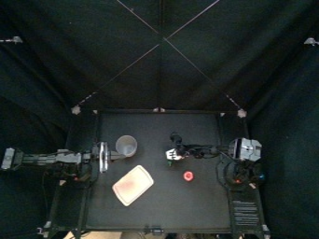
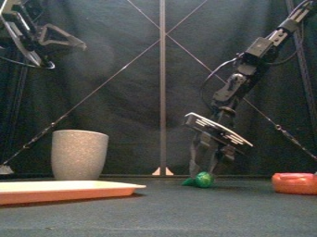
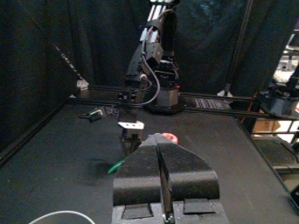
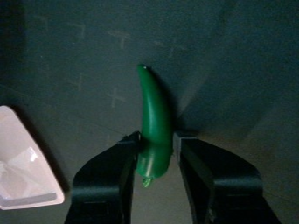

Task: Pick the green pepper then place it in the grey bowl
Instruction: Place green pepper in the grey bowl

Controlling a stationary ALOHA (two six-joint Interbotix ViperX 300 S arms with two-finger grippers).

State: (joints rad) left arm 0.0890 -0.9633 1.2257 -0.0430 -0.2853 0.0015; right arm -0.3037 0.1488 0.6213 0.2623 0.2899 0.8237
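Observation:
The green pepper lies on the black table, small and curved; the front view shows it low at the table surface right of centre. My right gripper reaches down over it, jaws pressed against both sides of its thick end. The tall grey speckled cup stands upright to the left, apart from the pepper. My left gripper rests shut at the left side of the table, holding nothing.
A flat pink tray lies near the front, left of centre. A red toy sits on the table in front of the right gripper.

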